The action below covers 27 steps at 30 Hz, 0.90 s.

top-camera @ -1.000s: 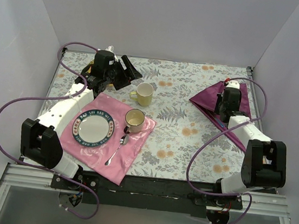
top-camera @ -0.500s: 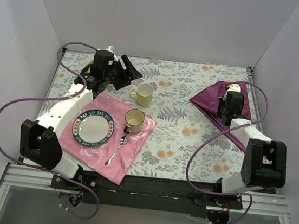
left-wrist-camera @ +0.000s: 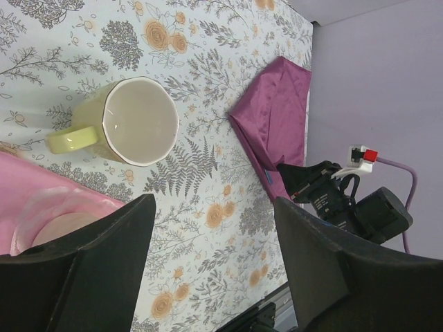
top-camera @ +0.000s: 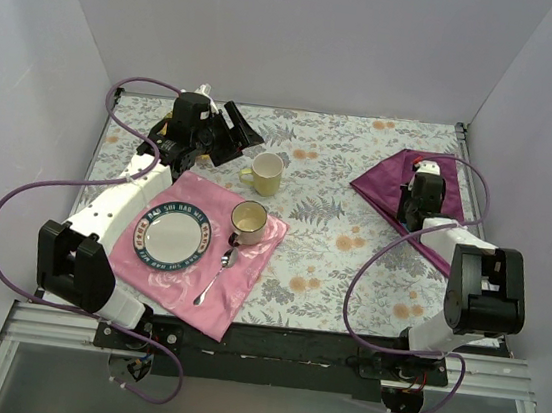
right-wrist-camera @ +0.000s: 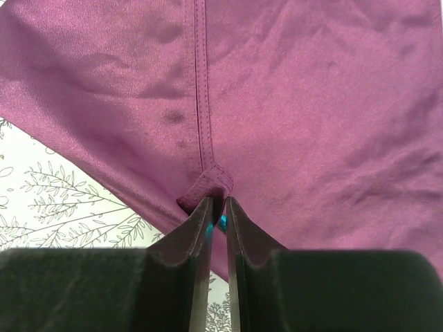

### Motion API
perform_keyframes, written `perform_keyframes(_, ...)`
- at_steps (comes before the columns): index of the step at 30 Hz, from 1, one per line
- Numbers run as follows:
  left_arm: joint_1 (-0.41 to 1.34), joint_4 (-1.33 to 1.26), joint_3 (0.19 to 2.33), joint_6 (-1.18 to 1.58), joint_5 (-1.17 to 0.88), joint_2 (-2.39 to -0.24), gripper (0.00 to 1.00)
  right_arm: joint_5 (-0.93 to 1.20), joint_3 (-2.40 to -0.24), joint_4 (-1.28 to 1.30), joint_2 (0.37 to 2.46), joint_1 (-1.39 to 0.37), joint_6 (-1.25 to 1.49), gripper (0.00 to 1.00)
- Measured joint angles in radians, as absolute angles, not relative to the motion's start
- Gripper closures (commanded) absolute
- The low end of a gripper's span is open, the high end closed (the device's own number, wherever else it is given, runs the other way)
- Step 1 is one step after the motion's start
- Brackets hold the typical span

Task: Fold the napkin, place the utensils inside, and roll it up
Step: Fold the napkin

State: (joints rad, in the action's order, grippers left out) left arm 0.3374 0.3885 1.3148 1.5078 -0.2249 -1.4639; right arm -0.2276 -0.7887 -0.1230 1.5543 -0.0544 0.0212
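1. While R gripper (right-wrist-camera: pixel 219 202) sits at the hemmed edge of the napkin (right-wrist-camera: pixel 311 104), its jaws are nrly closed, narrow slit only, w/ the turned-up hem btwn them, a blue sliver of utensil (right-wrist-camera: pixel 221 223) behind it.
2. Napkin is folded to a triangle, flat on table (top-camera: pixel 333 234), far-right area, well apart from other items. Small turned-up hem tab sits right at the fingertips.
3. Rest of utensil is hidden; can't tell if it's under the cloth.
4. L gripper (left-wrist-camera: pixel 214 204) is spread wide, nothing in it, hovering above yellow mug (left-wrist-camera: pixel 138 121).
5. Pink placemat (top-camera: pixel 249 261) at near-left carries plate (top-camera: pixel 139 233), cup (top-camera: pixel 247 225), spoon (top-camera: pixel 211 281).
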Motion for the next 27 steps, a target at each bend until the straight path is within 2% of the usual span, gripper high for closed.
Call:
perform_keyframes(10, 0.337, 0.389, 1.315, 1.508, -0.226, -1.464, 0.32, -0.242, -0.779, -0.116, 1.567, -0.054, 0.080, 0.76)
perform_keyframes(13, 0.337, 0.389, 1.315, 1.508, -0.227, -1.464, 0.32, -0.253, -0.767, -0.115, 1.567, -0.054, 0.082, 0.67)
perform_keyframes(14, 0.337, 0.389, 1.315, 1.508, -0.228, -1.464, 0.32, -0.259, -0.764, -0.112, 1.567, -0.054, 0.086, 0.62)
perform_keyframes(15, 0.337, 0.389, 1.315, 1.508, -0.229, -1.464, 0.32, -0.265, -0.764, -0.106, 1.567, -0.054, 0.093, 0.49)
perform_keyframes(18, 0.337, 0.389, 1.315, 1.507, -0.234, -1.464, 0.32, -0.298, -0.774, -0.051, 1.567, -0.054, 0.132, 0.39)
perform_keyframes(27, 0.337, 0.385, 1.315, 1.505, -0.283, -1.464, 0.31, -0.242, -0.820, 0.090, 1.546, 0.013, 0.216, 0.37)
